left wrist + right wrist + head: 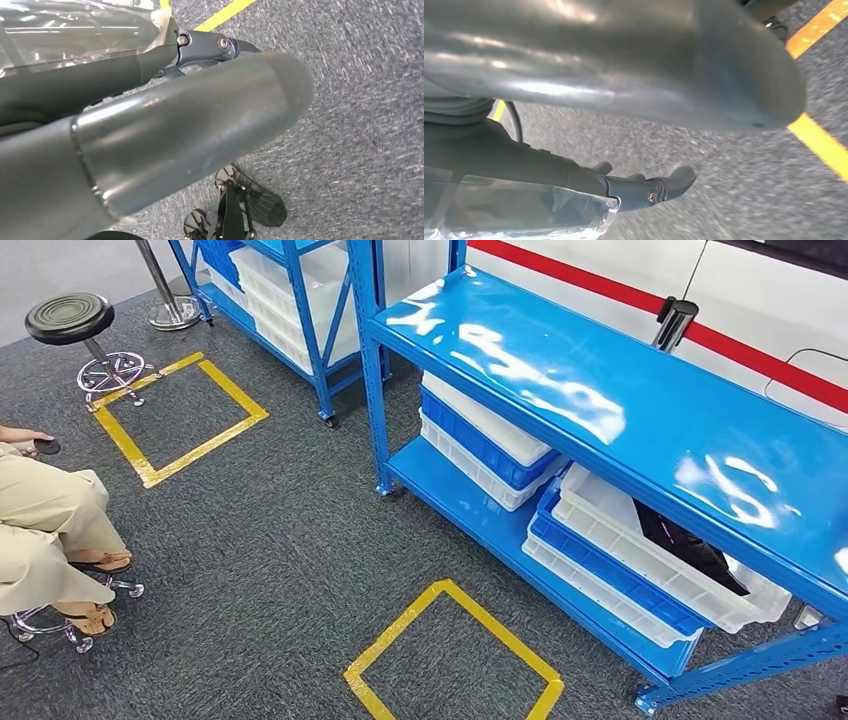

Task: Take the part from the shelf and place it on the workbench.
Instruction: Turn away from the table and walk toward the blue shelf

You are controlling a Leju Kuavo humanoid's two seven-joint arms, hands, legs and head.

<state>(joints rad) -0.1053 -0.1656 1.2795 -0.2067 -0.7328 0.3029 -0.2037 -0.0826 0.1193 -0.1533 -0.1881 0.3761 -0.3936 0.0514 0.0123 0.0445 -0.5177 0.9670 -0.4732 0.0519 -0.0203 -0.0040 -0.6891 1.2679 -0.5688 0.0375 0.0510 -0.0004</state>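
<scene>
A black part lies in a white bin on the lower level of the blue shelf, at the right of the head view. The bin sits on top of a blue bin. My left hand hangs over the grey carpet with its thick thumb in front and its dark fingers stretched out, holding nothing. My right hand also hangs above the carpet with its fingers straight and apart from the thumb, and nothing in it.
A person sits on a stool at the left edge. A black round stool stands at the far left. Yellow tape squares mark the carpet. A second blue rack with white bins stands behind. More stacked bins fill the shelf's lower level.
</scene>
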